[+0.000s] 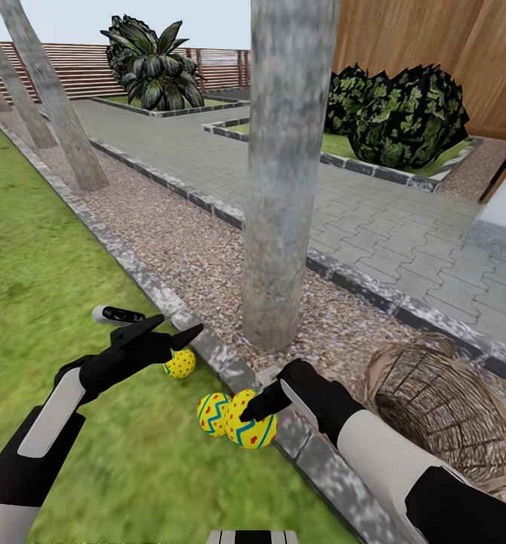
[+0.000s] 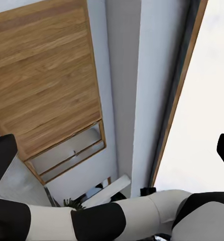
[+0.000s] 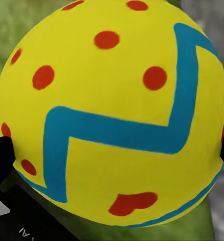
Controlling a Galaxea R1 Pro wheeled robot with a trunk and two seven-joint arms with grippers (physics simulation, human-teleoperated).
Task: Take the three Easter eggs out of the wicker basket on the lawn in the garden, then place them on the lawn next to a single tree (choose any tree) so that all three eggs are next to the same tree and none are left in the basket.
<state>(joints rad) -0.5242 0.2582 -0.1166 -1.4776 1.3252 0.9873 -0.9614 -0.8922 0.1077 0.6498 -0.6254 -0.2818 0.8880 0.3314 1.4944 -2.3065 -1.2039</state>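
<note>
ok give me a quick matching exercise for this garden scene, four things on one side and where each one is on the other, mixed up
Things:
1. wicker basket
2. egg in the right gripper
3. nearest tree trunk
4. dark leafy shrubs

Places:
A. rising from the gravel strip just past the kerb
B. in a kerbed bed by the wooden fence
C. over the grass at the kerb, beside another egg
D. standing upright on the gravel, right of the trunk

Pairs: 1-D, 2-C, 3-A, 4-B

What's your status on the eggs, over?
Right gripper shut on third egg, low at the lawn edge. Left gripper open above first egg; second egg down. Basket looks empty. Tree close, nothing in the way.
</note>
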